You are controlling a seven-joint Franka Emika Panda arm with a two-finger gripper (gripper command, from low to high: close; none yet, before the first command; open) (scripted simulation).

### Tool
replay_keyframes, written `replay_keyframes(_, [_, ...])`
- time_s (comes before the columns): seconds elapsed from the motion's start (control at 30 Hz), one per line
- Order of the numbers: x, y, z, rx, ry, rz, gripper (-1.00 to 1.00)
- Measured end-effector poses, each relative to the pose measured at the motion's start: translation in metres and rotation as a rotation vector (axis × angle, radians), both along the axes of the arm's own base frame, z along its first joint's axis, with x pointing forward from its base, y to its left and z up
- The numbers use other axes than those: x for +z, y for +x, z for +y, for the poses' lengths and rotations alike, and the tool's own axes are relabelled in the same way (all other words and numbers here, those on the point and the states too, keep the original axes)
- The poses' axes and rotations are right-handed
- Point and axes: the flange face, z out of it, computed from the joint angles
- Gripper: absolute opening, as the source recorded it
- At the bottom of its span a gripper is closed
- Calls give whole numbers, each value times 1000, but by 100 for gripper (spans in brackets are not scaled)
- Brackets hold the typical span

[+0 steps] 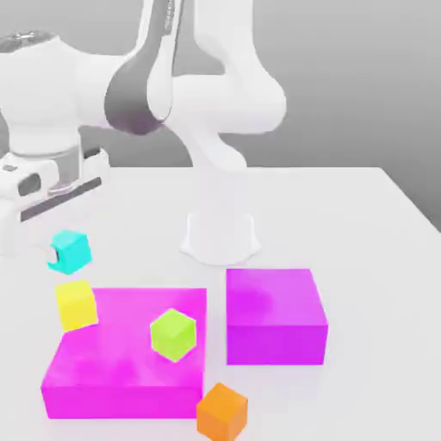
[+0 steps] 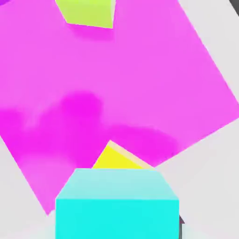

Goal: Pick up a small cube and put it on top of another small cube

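Observation:
The small cyan cube [image 1: 72, 250] hangs in the air at the exterior view's left, with my gripper [image 1: 60, 254] shut on it; a pale fingertip [image 1: 52, 254] shows against its left face. Just below it lies the other small cube, yellow [image 1: 76, 304], at the far left corner of a flat magenta block [image 1: 121, 366]. A narrow gap separates the two cubes. In the hand view the cyan cube [image 2: 116, 205] is close up, and a wedge of the yellow cube [image 2: 114, 159] peeks out behind it at the magenta block's [image 2: 116, 84] edge.
A lime-green cube [image 1: 173, 334] rests tilted on the flat magenta block. A second, taller magenta block [image 1: 276, 317] stands to the right. An orange cube [image 1: 222, 412] lies in front of them. The arm's white base [image 1: 220, 234] stands behind.

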Motion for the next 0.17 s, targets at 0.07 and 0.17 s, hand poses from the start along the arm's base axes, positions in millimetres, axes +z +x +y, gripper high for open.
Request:
replay_keyframes(0.07, [-18,-2,-1,-3,-6,1,-100])
replay_keyframes(0.17, [-24,-3,-2,-5,-10,1,100])
